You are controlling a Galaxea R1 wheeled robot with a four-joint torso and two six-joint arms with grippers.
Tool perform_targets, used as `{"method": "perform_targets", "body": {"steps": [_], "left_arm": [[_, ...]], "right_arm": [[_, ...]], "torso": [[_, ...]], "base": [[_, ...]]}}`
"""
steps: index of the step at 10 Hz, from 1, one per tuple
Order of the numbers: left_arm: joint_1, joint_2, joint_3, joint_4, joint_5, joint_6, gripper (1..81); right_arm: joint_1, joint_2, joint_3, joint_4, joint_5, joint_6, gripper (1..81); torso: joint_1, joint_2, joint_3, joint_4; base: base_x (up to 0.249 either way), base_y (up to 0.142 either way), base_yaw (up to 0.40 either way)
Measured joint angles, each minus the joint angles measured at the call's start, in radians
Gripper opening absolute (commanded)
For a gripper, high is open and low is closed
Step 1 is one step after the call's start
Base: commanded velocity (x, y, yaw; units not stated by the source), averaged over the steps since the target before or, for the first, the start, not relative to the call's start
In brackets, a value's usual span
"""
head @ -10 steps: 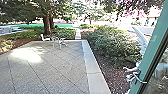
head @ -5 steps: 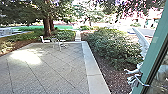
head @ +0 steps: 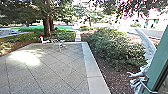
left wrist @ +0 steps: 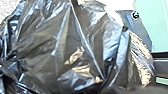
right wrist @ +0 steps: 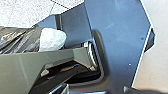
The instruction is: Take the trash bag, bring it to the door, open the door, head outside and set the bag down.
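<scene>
Close before the left wrist camera, the trash bag point(left wrist: 82, 42): thin black plastic, glossy, pulled into sharp folds and long creases, with tan crinkled patches along the surface. Speckled ground point(left wrist: 7, 7) to one side, a smooth pale-green panel point(left wrist: 155, 22) to another. Impossible to tell whether hanging free or resting on something. In the right wrist view, a stretch of creased, shiny plastic point(right wrist: 21, 40) beside a blunt, rounded white piece point(right wrist: 52, 39), near the robot's dark plate; link to the bag unclear. Left pincer and right pincer: cannot tell how far open, nor what, if anything, held.

Farther out, at the robot's right in the head view, the slanting green door frame point(head: 160, 61), flat and smooth, with a thin, bent metal handle point(head: 148, 88). Just beside, a pale, knobbly shape point(head: 137, 74), too blurred to name. Ahead, rough grey paving point(head: 55, 70) cut by diagonal joints, with a bright patch of sun, edged by a smoother pale border point(head: 92, 67). Beyond the border, crumbly brown mulch point(head: 112, 80) and a dense, rounded, small-leaved bush point(head: 112, 47). Toward the far edge, a white chair point(head: 44, 40) near thin-legged pale furniture point(head: 60, 45), then a thick, upright tree trunk point(head: 47, 27).
</scene>
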Motion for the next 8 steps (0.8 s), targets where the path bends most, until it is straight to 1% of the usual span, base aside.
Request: {"method": "perform_targets", "body": {"steps": [4,5,6,8], "left_arm": [[0.000,0.000,0.000,-0.003,0.000,0.000,1.0],[0.000,0.000,0.000,-0.003,0.000,-0.003,1.0],[-0.005,0.000,0.000,-0.003,-0.002,-0.004,1.0],[-0.003,0.000,0.000,-0.005,-0.002,-0.005,1.0]], "right_arm": [[0.001,-0.001,0.000,0.000,0.000,0.000,81.1],[0.000,-0.001,0.000,0.001,0.000,0.000,81.1],[-0.003,-0.001,0.000,0.000,0.000,0.000,81.1],[-0.002,-0.001,0.000,0.001,0.001,0.000,81.1]], "torso": [[0.001,0.001,0.000,0.001],[0.001,0.000,0.000,0.011],[0.001,0.000,0.000,0.035],[0.001,0.000,0.000,0.104]], "base": [[0.000,0.000,0.000],[0.000,0.000,0.000],[0.000,0.000,0.000],[0.000,0.000,0.000]]}}
